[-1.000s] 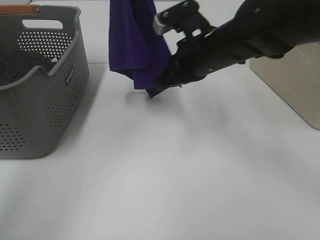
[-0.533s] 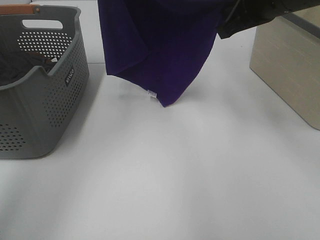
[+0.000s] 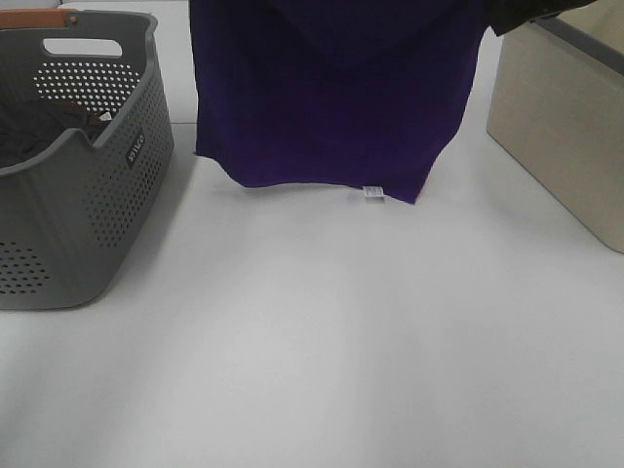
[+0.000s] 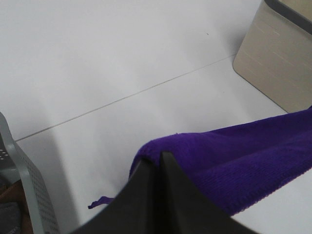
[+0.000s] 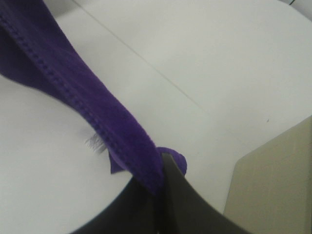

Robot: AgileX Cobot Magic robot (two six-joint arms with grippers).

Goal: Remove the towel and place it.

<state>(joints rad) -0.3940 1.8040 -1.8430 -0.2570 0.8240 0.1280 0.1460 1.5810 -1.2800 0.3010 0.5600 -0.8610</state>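
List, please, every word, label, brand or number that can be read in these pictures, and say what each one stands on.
Dark label on the grey basket: one short word in pale capitals, running up the side wall, too small and blurred to read with certainty.
White tag on the lower edge of the purple towel: any print is too small to read.
No other text shows in any view.

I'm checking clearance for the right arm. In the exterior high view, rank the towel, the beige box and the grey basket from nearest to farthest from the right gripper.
1. The towel: its right end is clamped in the right gripper.
2. The beige box: at the right edge, just beside that end.
3. The grey basket: far left, beyond the towel's other side.
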